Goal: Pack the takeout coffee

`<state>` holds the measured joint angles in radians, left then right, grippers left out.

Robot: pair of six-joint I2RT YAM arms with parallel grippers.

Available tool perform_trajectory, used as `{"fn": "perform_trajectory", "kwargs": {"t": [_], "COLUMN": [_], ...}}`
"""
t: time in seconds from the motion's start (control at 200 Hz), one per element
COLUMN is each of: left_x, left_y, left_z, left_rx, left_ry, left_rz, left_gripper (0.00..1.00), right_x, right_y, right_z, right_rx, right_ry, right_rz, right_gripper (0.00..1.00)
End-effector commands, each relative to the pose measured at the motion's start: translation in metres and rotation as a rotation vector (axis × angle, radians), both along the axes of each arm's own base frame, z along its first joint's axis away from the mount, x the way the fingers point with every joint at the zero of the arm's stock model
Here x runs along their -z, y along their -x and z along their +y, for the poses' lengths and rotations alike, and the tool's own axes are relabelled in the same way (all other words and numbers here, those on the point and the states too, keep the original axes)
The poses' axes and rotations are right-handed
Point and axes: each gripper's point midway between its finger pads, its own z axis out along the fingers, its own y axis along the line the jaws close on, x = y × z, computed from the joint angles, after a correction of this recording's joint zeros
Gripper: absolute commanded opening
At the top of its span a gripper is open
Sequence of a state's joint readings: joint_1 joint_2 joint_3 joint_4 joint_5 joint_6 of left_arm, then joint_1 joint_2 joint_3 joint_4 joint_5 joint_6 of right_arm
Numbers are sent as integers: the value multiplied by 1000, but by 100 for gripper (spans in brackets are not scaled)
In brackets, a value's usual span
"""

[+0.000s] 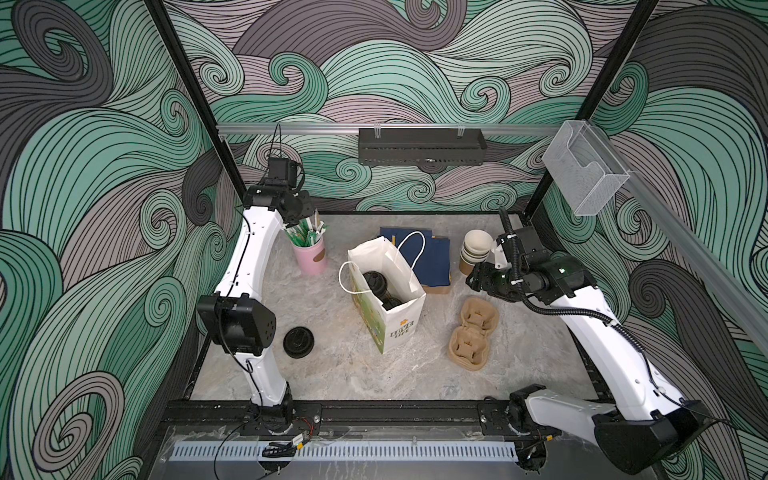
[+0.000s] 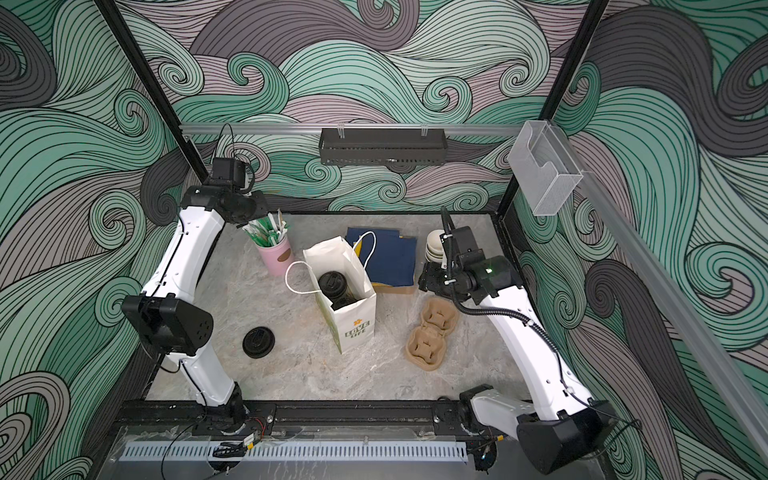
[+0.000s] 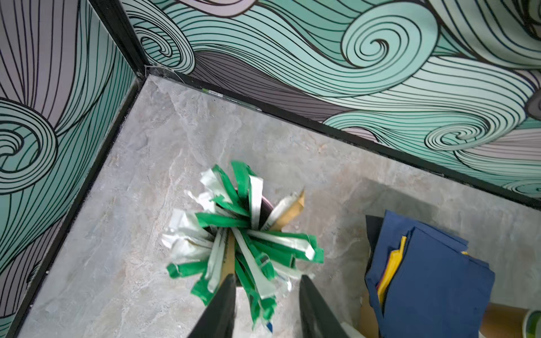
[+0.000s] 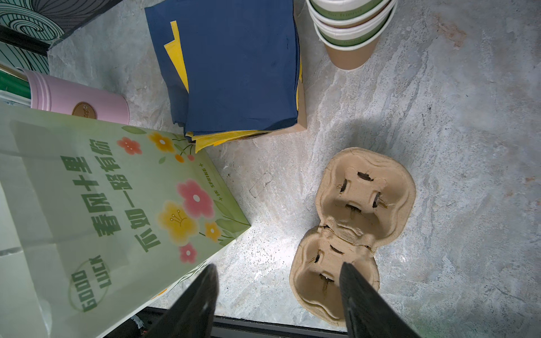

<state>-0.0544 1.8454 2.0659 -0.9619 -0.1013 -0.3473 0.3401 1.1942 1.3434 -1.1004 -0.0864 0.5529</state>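
Two lidded cups (image 1: 375, 282) are sitting inside the bag (image 1: 399, 328) in the middle of the table (image 1: 332, 374). The left gripper (image 3: 268, 278) is hovering over the pink cup (image 1: 311, 257), its jaws apart above some packets (image 3: 222, 219). The right gripper (image 4: 278, 264) is hanging spread and empty, near the carrier (image 4: 366, 190).

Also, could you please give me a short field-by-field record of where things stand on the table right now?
takeout coffee: two black-lidded cups, both inside the paper bag
paper bag: upright, open, mid-table
pulp cup carrier: empty, right of the bag
loose black lid: on the table, left of the bag
left end effector: open, over the sachets in the pink cup
right end effector: open, empty, above the table near the carrier
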Motion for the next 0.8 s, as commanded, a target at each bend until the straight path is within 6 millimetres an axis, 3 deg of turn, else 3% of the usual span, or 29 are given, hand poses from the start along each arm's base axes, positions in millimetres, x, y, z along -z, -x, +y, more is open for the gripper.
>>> {"fn": "perform_trajectory", "kwargs": {"t": [0.0,0.37,0.69,0.795], "left_x": [-11,17,44,51], "left_y": [-21,-69,-75,-77], "left_z": [13,18,28,28], "left_rx": [-11,-43,-114,-116], "left_ry": [-12,67,53,53], "left_rz": [-53,-57,-13,-1], "left_gripper": [38,38,38,33], "right_x": [5,4,4,3], "right_y": [6,7,8,8], "right_z": [-4,-7,-7,-8], "right_rx": [-6,-2,1,6], "right_ry": [27,45,45,45], "right_rz": [30,45,51,49], "right_gripper": [67,67,67,67]}}
